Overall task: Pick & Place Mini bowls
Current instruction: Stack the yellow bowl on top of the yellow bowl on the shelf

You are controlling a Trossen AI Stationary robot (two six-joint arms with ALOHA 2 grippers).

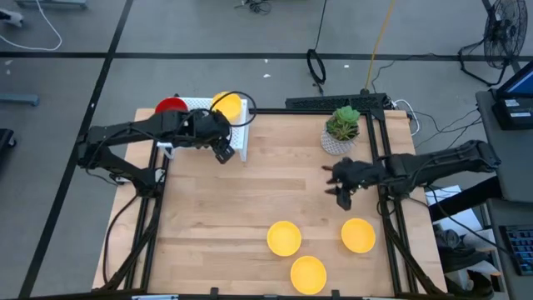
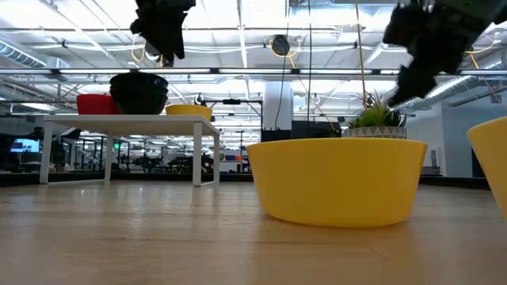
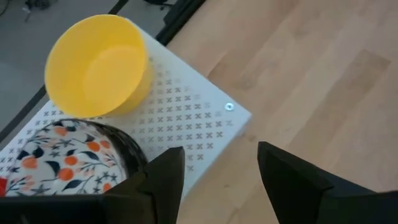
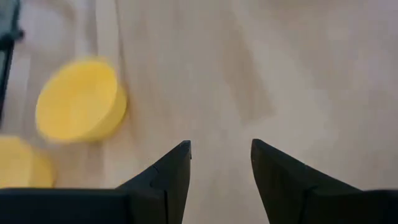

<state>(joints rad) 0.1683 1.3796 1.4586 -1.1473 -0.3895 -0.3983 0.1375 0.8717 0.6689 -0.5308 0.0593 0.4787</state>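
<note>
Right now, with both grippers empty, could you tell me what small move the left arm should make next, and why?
Probably ease the left gripper down toward the yellow bowl on the white rack: its fingers are open, hold nothing, and hover at the rack's edge. The right gripper, also open, hangs over bare table.

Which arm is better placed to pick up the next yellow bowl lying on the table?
Probably the right. The right gripper hangs open over bare table near the nearest yellow bowl, while the left gripper is far off, open beside the white rack.
</note>
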